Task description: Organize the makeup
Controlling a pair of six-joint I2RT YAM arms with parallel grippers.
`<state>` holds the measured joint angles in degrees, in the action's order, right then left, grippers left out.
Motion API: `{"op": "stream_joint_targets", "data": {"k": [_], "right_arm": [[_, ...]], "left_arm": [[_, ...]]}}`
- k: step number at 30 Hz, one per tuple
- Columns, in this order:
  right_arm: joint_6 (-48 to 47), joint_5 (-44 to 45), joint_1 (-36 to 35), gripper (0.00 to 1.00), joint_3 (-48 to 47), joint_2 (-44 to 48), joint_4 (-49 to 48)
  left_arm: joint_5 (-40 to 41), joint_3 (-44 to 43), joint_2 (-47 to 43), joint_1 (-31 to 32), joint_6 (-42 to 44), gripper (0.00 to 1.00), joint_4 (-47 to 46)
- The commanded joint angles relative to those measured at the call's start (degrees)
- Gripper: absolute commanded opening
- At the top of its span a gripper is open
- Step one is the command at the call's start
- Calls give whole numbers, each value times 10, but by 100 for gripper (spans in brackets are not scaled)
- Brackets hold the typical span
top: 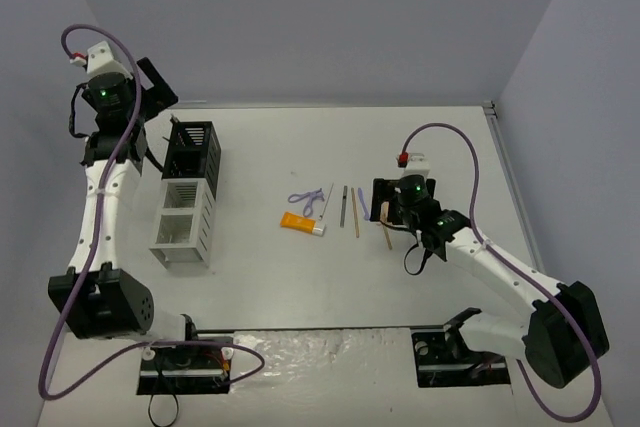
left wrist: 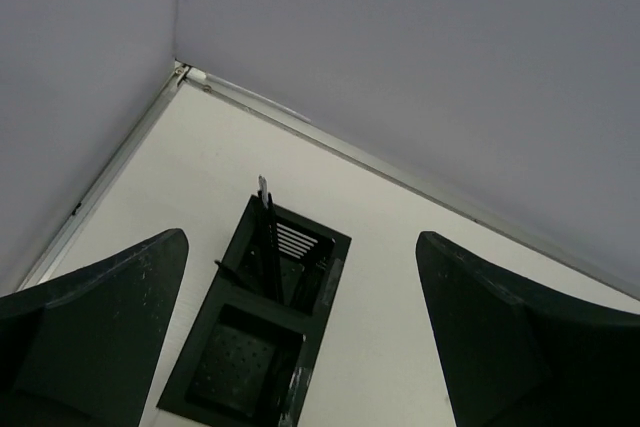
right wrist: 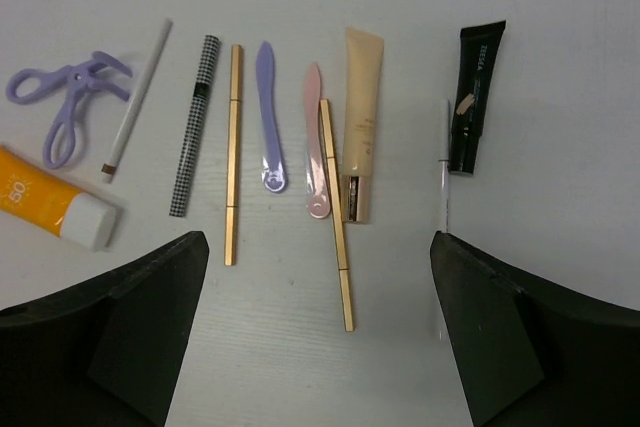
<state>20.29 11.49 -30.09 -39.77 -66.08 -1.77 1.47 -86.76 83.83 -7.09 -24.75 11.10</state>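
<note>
2 grippers: L gripper (left wrist: 300,242) & R gripper (right wrist: 320,242), both w/ jaws spread wide, nothing btwn them.
L gripper pos: above black end of rack (left wrist: 322,297), far-left of tabletop (left wrist: 390,347); no contact.
Rack: black section, then white section (top: 183,227), one upright row.
In rack: thin dark stick (left wrist: 266,237) leans in a black compartment, tip above rim.
R gripper pos: over the makeup, mid-right of tabletop, well apart from rack.
Makeup, lying flat, R wrist view L→R: orange tube (right wrist: 40,207) w/ white cap; purple curler (right wrist: 62,97); white pencil (right wrist: 135,97); checked pencil (right wrist: 196,122); gold pencil (right wrist: 233,147); purple spatula (right wrist: 268,117); pink spatula (right wrist: 315,147); 2nd gold pencil (right wrist: 338,237); beige tube (right wrist: 362,107); thin clear stick (right wrist: 443,177); black tube (right wrist: 475,97).
Contact: 2nd gold pencil lies against pink spatula, just beside beige tube; others side by side, approx parallel.
</note>
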Motion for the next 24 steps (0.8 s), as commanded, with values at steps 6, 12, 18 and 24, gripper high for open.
{"op": "stream_joint_targets", "data": {"k": [6, 12, 18, 24], "right_arm": [[62, -6, 73, 78, -1, -79, 47], [48, -53, 125, 75, -17, -134, 50], [44, -62, 139, 66, -29, -193, 50], [44, -54, 139, 45, -25, -215, 50]], "left_arm": [[-186, 78, -121, 4, 35, 97, 162], [-220, 165, -183, 7, 56, 97, 168], [-235, 171, -200, 7, 51, 97, 165], [-242, 169, -204, 5, 48, 97, 167]]}}
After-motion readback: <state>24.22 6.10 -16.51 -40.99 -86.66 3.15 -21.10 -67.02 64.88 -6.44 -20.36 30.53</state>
